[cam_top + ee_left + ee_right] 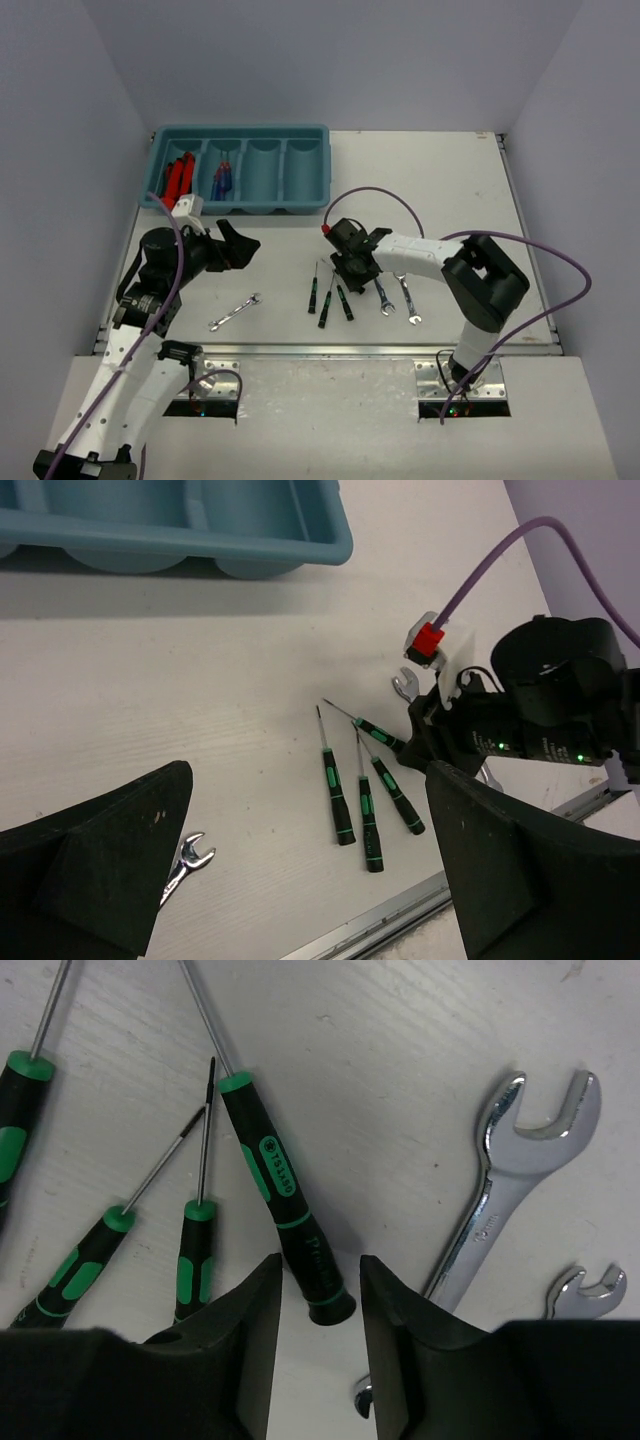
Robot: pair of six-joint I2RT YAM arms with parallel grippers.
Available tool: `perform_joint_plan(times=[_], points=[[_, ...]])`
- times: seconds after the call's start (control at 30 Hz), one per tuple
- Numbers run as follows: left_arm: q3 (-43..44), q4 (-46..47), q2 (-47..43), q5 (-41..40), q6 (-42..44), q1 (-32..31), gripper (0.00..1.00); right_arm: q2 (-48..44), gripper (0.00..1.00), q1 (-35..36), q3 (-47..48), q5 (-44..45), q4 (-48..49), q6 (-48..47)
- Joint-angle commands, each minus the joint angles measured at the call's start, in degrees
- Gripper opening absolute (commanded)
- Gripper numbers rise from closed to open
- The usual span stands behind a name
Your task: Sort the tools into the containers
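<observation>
A teal tray (300,170) of four containers stands at the back left; red-handled pliers (178,176) lie in its leftmost one, red/blue screwdrivers (221,181) in the second. My right gripper (353,272) (320,1265) is low over the table, its jaws narrow but open, straddling the butt end of a black/green screwdriver (283,1205) that lies flat, with a small gap on each side. Three more black/green screwdrivers (326,298) (360,805) lie just left of it. My left gripper (243,240) (310,780) hovers wide open and empty left of them.
Two silver wrenches (395,297) (490,1210) lie right of the right gripper, the smaller one (585,1290) farther right. Another wrench (234,311) (180,865) lies near the front left, below the left gripper. The table's metal front rail (330,350) runs close in front of the tools.
</observation>
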Motion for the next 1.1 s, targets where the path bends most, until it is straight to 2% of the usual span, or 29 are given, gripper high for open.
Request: perform_joint_plan(times=[0.0,0.13,0.3,0.33,0.37,0.43,0.5,0.53,0.57,0.6,0.67,0.73,0.87,0.9,0.97,1.0,1.07], points=[[0.5,3.4,-2.0,1.6,0.8,-0.7,1.00,3.5,0.33,-1.1,3.1,-2.9,1.5,-0.5],[0.1,3.5,-2.5,1.2,0.7,-1.1,1.00,3.8,0.16,-2.9,1.9,-1.5,1.6,1.7],[0.6,3.6,-1.3,-0.8,-1.1,-1.4,1.00,-2.7,0.04,-3.7,0.4,3.3,0.0,6.6],[0.7,4.0,-0.9,0.1,-2.7,-1.4,1.00,-4.7,0.00,-3.6,0.2,3.8,-0.5,6.7],[0.0,7.2,-0.2,4.8,-5.2,-1.4,1.00,-7.8,0.00,-3.6,-1.0,3.2,0.7,7.8],[-6.1,21.7,0.0,12.0,-12.8,-1.7,1.00,-16.5,0.00,-3.6,-5.7,-6.5,8.5,7.2],[-13.5,37.3,0.1,18.2,-22.5,-2.9,1.00,-26.0,0.00,-3.6,-11.5,-22.3,17.7,6.0],[-15.4,46.7,0.4,18.6,-24.9,-4.1,1.00,-28.3,0.00,-3.7,-15.6,-26.4,23.0,5.5],[-16.4,48.2,1.3,17.5,-26.6,-6.0,1.00,-29.8,0.00,-3.7,-17.1,-28.2,29.8,5.7],[-16.7,54.4,3.6,14.1,-27.7,-9.6,1.00,-35.8,0.00,-3.7,-23.0,-35.5,40.7,6.6],[-14.4,57.2,6.9,8.8,-26.7,-16.9,1.00,-38.2,0.00,-3.7,-24.4,-39.3,43.3,7.1],[-12.0,58.5,11.2,6.5,-25.0,-21.2,1.00,-38.9,0.00,-3.7,-24.6,-44.2,45.5,8.5],[-10.3,59.8,17.0,1.7,-24.4,-25.7,0.98,-39.8,0.00,-3.7,-25.1,-48.7,49.4,10.5],[-10.2,60.1,17.7,1.0,-24.4,-26.2,0.95,-39.9,0.00,-3.7,-25.2,-49.3,49.9,10.7],[-10.2,61.3,19.6,0.5,-24.5,-27.2,0.76,-40.0,0.00,-3.7,-25.3,-50.3,50.9,11.1],[-10.1,61.4,20.7,0.3,-24.5,-27.6,0.58,-40.1,0.00,-3.7,-25.6,-50.4,51.3,11.4],[-9.7,61.3,21.8,0.0,-24.6,-28.2,0.38,-40.2,0.00,-3.7,-25.5,-49.9,51.1,11.6]])
